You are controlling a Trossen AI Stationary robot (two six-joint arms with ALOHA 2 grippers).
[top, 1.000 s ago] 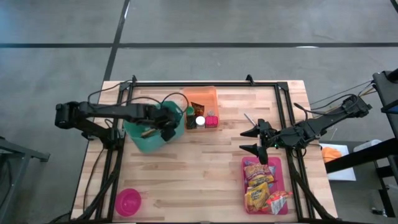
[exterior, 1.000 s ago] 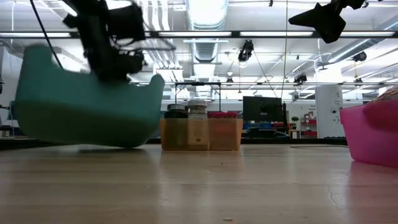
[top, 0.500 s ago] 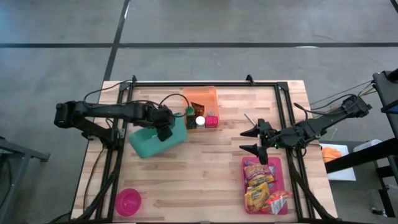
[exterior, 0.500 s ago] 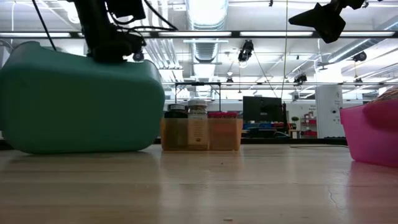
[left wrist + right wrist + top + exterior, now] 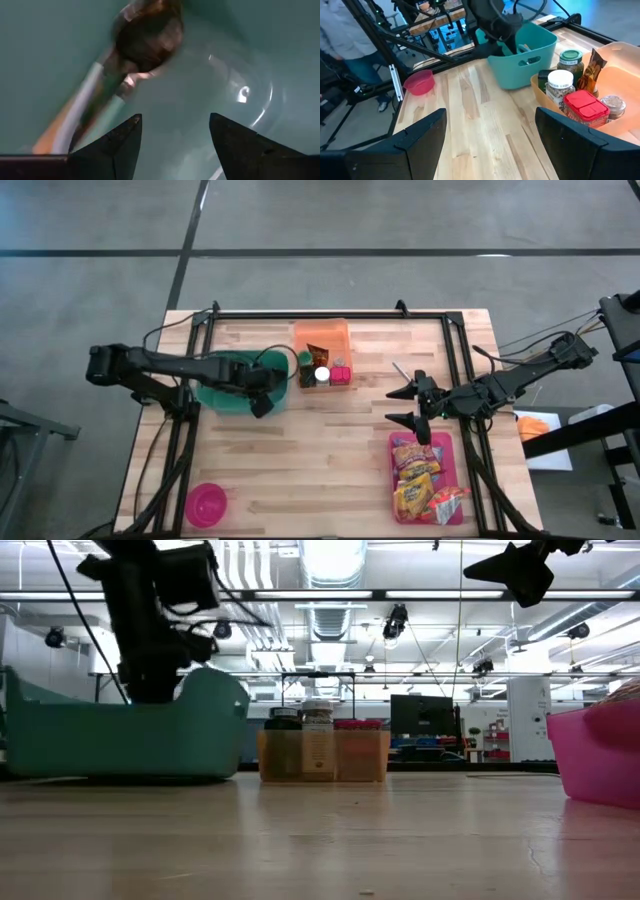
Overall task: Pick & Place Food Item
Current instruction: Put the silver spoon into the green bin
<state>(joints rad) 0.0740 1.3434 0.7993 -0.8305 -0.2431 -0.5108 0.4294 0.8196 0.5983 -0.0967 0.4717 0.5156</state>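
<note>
Teal bin (image 5: 228,384) now sits upright again after tipping, left gripper (image 5: 172,145) spread inside it, so you can resume picking while right gripper (image 5: 409,405) waits, fingers apart.

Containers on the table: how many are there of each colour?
Teal bin: 1
Orange bin: 1
Pink tray: 1
Pink bowl: 1
Total: 4 containers
</note>
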